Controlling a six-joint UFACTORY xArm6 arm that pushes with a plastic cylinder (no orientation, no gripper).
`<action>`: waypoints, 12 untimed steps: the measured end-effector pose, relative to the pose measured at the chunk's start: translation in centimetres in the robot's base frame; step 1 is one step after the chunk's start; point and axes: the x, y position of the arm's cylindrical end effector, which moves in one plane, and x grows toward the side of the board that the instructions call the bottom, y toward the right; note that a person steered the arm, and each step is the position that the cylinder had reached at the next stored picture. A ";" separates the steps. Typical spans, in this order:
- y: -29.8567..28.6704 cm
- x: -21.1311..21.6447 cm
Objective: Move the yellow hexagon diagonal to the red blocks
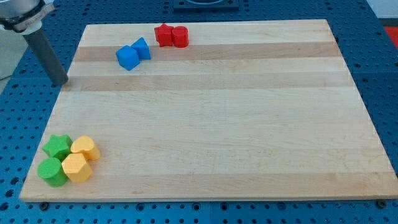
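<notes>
Board: you have one pale wooden board (211,112) on a blue perforated table (379,56); it fills most of the view.

Tool: a straight dark rod comes down from the view's top left corner; my tip (60,83) sits at the board's left edge, just off or on its rim, I cannot tell which; there is no pincer on this arm, so there is nothing to be spread, pressed together or pinching; the tip touches no block and stands well apart from all of them; nearest is the blue pair, to its right.

Red items: two red blocks (171,35) touching side by side at the view's top, near the board's far edge; the right one looks like a cylinder; the left one's shape is unclear.

Blue items: two blue blocks (133,53), touching, just below and to the left of the red ones; the left one looks roughly cubic, the right one is a triangle.

Task item: the yellow hexagon (76,167) lies at the view's bottom left, far from the red blocks; it touches a second yellow block (85,148) just above it.

Green items: a green cylinder (51,171) just left of the hexagon, touching it; a green star-like block (58,147) above that.
</notes>
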 end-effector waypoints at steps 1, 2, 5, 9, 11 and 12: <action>0.0 3.5; 0.0 6.8; 0.0 15.7; 14.7 18.5; 19.9 12.8; 18.8 13.1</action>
